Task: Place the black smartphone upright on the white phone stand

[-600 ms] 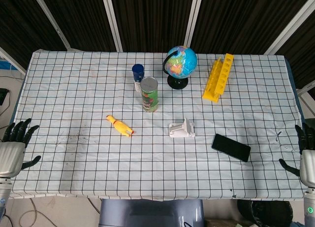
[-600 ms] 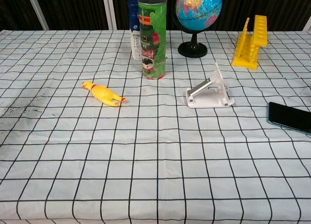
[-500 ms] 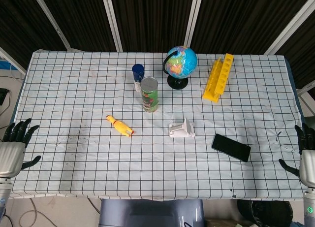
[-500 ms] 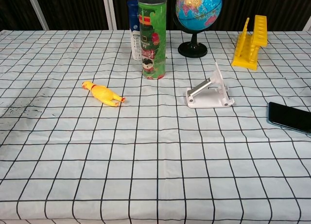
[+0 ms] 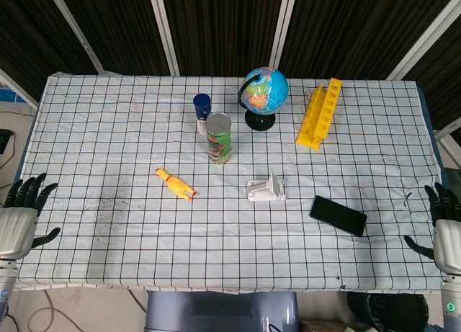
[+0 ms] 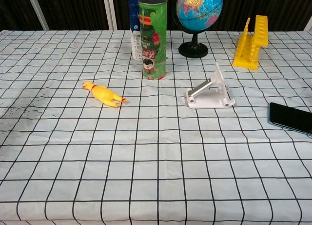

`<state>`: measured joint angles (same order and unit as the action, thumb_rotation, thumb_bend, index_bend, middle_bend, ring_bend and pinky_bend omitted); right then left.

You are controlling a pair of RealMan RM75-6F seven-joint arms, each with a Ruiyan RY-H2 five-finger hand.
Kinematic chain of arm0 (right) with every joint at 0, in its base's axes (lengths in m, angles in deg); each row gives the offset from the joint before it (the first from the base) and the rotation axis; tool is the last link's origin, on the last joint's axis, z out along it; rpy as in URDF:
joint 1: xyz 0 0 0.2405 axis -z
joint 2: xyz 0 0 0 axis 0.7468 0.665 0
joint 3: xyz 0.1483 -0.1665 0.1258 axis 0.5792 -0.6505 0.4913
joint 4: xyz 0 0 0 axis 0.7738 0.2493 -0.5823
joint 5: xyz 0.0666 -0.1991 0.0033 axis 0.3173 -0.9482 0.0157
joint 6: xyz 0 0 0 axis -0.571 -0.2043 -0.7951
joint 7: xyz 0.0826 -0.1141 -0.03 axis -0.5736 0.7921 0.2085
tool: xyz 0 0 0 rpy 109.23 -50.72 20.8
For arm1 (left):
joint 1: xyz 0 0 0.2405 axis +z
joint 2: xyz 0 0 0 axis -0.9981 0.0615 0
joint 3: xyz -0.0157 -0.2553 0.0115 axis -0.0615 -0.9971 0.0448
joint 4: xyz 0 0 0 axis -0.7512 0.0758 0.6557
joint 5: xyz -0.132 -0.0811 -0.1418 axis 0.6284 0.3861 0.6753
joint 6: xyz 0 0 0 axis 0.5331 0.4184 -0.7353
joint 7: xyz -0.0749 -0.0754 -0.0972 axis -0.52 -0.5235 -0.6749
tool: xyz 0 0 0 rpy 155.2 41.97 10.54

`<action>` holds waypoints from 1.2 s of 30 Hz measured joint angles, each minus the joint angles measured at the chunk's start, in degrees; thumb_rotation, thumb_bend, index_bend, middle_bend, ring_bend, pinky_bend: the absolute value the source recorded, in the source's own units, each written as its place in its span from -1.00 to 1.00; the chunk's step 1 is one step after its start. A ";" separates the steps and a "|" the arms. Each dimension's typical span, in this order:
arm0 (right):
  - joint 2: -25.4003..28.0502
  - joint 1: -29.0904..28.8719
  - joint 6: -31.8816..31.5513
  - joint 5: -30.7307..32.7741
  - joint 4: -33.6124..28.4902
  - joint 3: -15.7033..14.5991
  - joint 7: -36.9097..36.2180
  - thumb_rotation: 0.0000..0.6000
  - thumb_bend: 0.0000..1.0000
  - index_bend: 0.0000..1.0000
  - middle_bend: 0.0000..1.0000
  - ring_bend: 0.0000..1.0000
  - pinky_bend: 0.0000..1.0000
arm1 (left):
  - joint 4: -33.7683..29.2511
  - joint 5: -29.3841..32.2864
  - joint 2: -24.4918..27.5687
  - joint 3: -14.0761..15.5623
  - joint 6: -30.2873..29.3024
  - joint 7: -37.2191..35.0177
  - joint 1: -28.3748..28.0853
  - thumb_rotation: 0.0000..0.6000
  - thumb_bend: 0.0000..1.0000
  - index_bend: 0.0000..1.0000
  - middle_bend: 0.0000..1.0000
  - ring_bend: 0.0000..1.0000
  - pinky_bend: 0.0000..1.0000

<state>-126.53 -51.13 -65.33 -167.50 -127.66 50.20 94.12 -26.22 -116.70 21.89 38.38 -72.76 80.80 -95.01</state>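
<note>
Right hand (image 5: 447, 227), fingers spread and empty, sits at the table's right edge, left hand (image 5: 19, 215) likewise at the left edge; black smartphone (image 5: 338, 216) lies flat beside white phone stand (image 5: 266, 189), open cloth around both.

A white cloth with a black grid (image 5: 108, 145) covers the table, matt and faintly creased, with a dark smudge near its left edge. The flat black smartphone (image 5: 338, 216) has a smooth, glossy face. The white phone stand (image 6: 210, 92) looks like matt plastic with a brushed metal strut. The green cylindrical can (image 6: 153, 37) carries a shiny printed wrap and a metal rim. The yellow rubber chicken toy (image 6: 103, 94) looks soft and slightly glossy. The blue globe (image 5: 263, 91) is glossy on a black plastic base. The yellow rack (image 5: 320, 113) is smooth plastic.
</note>
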 measured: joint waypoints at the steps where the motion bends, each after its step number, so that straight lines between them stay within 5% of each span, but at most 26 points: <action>1: 0.34 -0.18 0.63 0.27 -0.85 -0.05 0.34 1.00 -0.90 -1.00 -1.00 -1.00 -0.64 | 0.01 0.02 0.01 -0.01 0.04 -0.02 -0.02 1.00 -0.80 -0.72 -1.00 -1.00 -1.00; 13: 0.43 -7.01 10.20 5.04 -13.11 0.98 12.30 1.00 -0.74 -1.00 -1.00 -1.00 -0.64 | 0.04 -0.01 0.12 0.00 0.31 -0.39 -0.18 1.00 -0.80 -0.72 -1.00 -1.00 -1.00; 26: -9.06 -14.60 15.12 19.93 -13.04 3.42 26.51 1.00 -0.66 -0.85 -0.87 -0.97 -0.64 | 0.31 -0.22 0.25 0.12 0.47 -0.97 -0.26 1.00 -0.80 -0.72 -1.00 -1.00 -1.00; 36: -14.64 -18.38 15.06 28.72 -9.38 3.93 33.09 1.00 -0.64 -0.54 -0.57 -0.83 -0.64 | 0.30 -0.20 0.25 0.13 0.48 -0.90 -0.27 1.00 -0.80 -0.72 -1.00 -1.00 -1.00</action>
<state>-141.16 -69.51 -50.27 -138.78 -137.05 54.13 127.21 -25.92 -116.90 22.14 38.51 -72.28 79.90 -95.28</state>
